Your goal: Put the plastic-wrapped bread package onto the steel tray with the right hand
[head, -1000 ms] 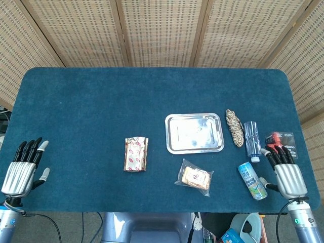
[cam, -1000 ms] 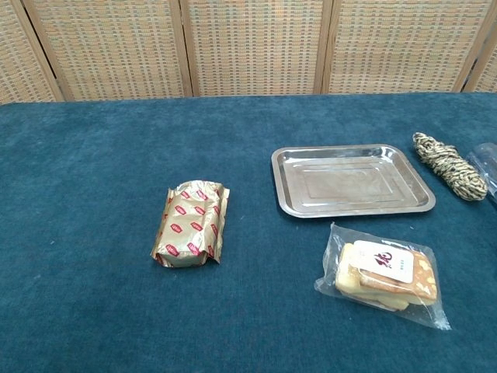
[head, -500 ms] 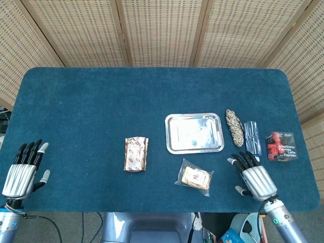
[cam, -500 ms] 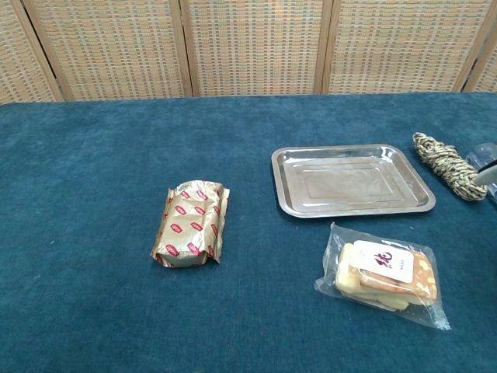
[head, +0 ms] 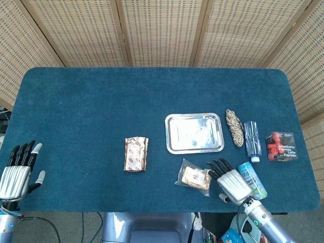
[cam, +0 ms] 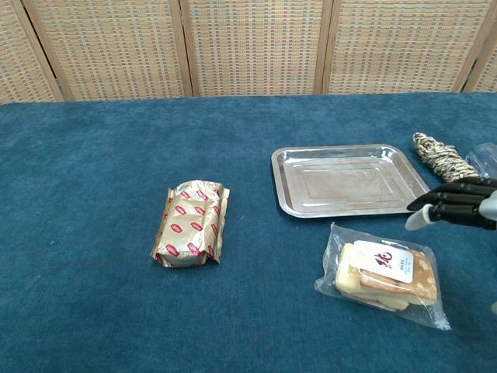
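— While hovering just right of the bread package [cam: 384, 273], right robot hand [head: 230, 180] spread, grasping nothing.

— And package flat on surface [head: 91, 111], just before the steel tray [head: 194, 132]. Left robot hand [head: 16, 169] released too.

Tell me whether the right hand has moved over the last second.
Yes. The right hand has swept leftward along the table's near edge, from beside the black box to just right of the bread package, fingers spread, holding nothing.

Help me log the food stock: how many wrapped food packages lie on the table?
2: the plastic-wrapped bread package just before the steel tray, and a gold foil packet left of it. None seems hidden.
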### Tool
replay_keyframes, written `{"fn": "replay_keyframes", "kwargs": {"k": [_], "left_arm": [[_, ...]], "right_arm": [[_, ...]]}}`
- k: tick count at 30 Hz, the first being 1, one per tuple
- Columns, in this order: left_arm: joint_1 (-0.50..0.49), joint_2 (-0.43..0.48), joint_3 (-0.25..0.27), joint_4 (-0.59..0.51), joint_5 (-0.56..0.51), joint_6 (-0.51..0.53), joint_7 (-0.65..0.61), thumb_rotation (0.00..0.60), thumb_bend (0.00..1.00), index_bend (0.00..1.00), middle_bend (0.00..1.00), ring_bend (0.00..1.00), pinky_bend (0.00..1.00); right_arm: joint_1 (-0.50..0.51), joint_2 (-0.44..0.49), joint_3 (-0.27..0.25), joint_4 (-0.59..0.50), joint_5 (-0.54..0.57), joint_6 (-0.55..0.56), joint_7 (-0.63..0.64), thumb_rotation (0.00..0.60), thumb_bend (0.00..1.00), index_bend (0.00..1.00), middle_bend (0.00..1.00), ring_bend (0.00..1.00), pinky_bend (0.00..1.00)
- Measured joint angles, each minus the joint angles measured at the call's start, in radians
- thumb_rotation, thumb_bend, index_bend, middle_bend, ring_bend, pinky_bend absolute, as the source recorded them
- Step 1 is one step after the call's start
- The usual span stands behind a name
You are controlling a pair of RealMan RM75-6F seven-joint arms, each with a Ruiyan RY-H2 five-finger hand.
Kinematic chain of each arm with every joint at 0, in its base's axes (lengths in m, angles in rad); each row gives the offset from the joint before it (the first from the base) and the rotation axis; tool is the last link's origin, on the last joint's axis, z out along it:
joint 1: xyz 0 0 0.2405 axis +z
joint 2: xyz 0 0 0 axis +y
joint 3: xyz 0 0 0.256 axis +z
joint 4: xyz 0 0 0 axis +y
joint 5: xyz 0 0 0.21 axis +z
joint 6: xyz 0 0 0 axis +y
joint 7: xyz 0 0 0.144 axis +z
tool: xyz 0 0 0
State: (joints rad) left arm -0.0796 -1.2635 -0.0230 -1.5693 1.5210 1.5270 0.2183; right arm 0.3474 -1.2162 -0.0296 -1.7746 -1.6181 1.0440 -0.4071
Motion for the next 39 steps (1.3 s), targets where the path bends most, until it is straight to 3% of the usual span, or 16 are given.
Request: {"fn": "replay_keyframes", "kwargs": {"k": [7,17,31,39], "left_arm": [[0.017,-0.001,0.006,0.016,0.005,0.02,-0.028,0.593,0.41,0.0,0.0,0.0,0.0],[0.039,0.009,0.012,0.004,0.029,0.062,-0.035,0.595,0.41,0.0,0.0,0.0,0.0],[0.052,0.015,0.004,0.039,0.015,0.063,-0.098,0.595,0.41,0.0,0.0,0.0,0.0],[0.043,0.013,-0.004,0.076,0.001,0.04,-0.147,0.594,0.41,0.0,0.0,0.0,0.0]], "right_arm": [[0.038,-0.036,-0.012,-0.044,0.052,-0.074,-0.096,0.6,0.22,0.14,0.04,0.0,0.0],[0.064,-0.041,-0.025,-0.088,0.063,-0.098,-0.178,0.6,0.22,0.13,0.04,0.0,0.0],[0.186,-0.096,0.048,-0.078,0.253,-0.218,-0.26,0.6,0.22,0.13,0.04,0.0,0.0],[0.236,-0.131,0.058,-0.048,0.337,-0.256,-0.284,0.6,0.22,0.13,0.04,0.0,0.0]]}}
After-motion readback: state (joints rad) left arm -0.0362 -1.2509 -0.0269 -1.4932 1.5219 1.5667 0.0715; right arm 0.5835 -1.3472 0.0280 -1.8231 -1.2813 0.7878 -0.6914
